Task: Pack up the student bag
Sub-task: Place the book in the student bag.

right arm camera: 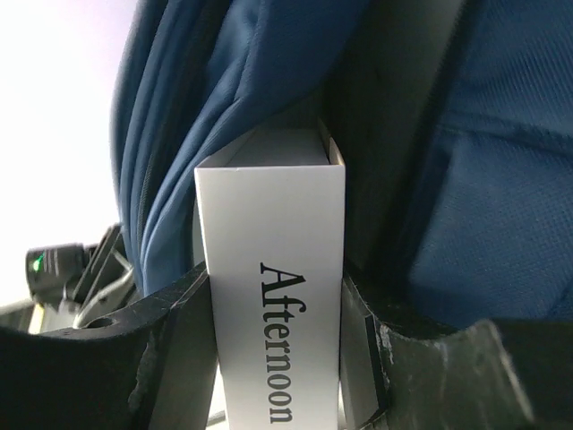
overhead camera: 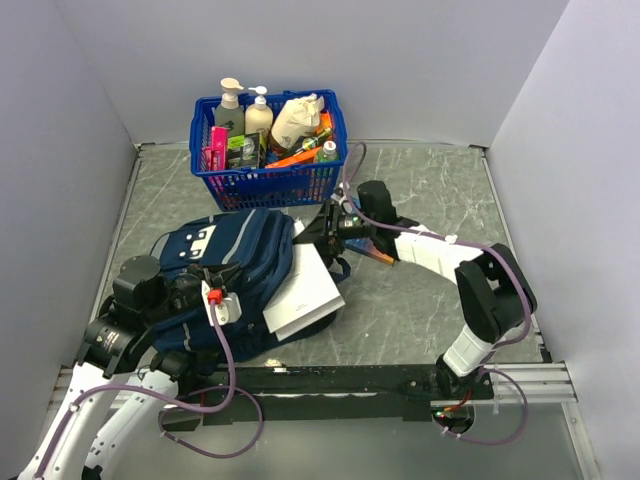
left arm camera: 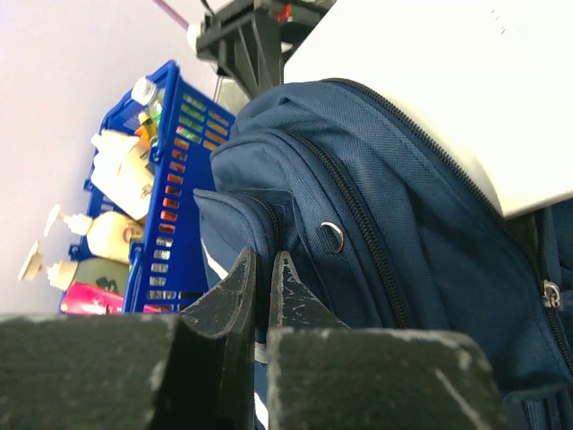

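The navy student bag (overhead camera: pixel 235 270) lies on the table left of centre, its opening toward the right. A white box (overhead camera: pixel 305 290) printed "Afternoon" (right arm camera: pixel 273 296) sticks out of that opening. My right gripper (overhead camera: pixel 335 225) is shut on the box's end (right arm camera: pixel 273 278), with the bag's blue fabric (right arm camera: pixel 224 81) folded round the far part of the box. My left gripper (overhead camera: pixel 205 280) rests on the bag's front. Its jaws (left arm camera: pixel 264 260) are pinched together on the fabric at a front pocket's edge (left arm camera: pixel 260 210).
A blue plastic basket (overhead camera: pixel 268 180) with bottles and packets stands just behind the bag. A colourful flat item (overhead camera: pixel 380 252) lies on the table under my right arm. Grey walls close in the table on the left, the right and at the back.
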`<action>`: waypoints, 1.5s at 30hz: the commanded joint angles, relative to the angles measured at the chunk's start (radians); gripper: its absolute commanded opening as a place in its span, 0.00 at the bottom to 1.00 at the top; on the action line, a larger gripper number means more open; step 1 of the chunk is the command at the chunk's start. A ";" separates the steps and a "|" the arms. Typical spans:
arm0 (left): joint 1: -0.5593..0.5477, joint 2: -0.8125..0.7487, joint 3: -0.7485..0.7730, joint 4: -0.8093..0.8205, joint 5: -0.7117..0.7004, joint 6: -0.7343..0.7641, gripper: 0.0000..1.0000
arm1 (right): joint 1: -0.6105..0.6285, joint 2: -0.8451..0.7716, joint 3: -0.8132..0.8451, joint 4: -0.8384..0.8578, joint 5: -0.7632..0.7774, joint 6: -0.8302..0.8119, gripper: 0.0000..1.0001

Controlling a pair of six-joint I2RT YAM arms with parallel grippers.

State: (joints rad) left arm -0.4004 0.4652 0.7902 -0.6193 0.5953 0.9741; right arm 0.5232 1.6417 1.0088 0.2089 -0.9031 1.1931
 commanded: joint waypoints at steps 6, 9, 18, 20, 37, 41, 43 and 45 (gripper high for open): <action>-0.005 0.006 0.062 0.159 0.207 0.112 0.01 | 0.121 0.136 0.151 0.043 0.040 0.158 0.00; -0.005 0.061 0.160 0.138 0.271 0.044 0.14 | 0.164 0.233 0.278 0.064 0.023 0.184 0.00; -0.006 0.102 0.204 0.208 0.342 -0.127 0.18 | 0.230 0.372 0.430 0.199 0.001 0.293 0.00; -0.005 0.127 0.208 0.181 0.296 -0.202 0.27 | 0.233 0.327 0.398 0.201 0.024 0.254 0.00; -0.015 0.314 0.204 0.185 -0.060 -0.678 0.74 | 0.296 0.064 0.260 -0.006 0.248 -0.075 0.00; -0.021 0.358 0.230 0.150 -0.162 -0.745 0.70 | 0.316 0.017 0.261 0.004 0.297 -0.148 0.00; -0.021 0.363 0.228 0.135 -0.239 -0.753 0.73 | 0.328 -0.003 0.249 0.046 0.311 -0.161 0.00; -0.021 0.357 0.230 0.119 -0.249 -0.773 0.77 | 0.333 -0.002 0.246 0.060 0.305 -0.164 0.00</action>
State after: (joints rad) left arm -0.4175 0.8322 0.9733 -0.4629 0.4644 0.2798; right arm 0.8310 1.7073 1.2484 0.1555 -0.5999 1.0584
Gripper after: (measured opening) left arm 0.740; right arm 0.531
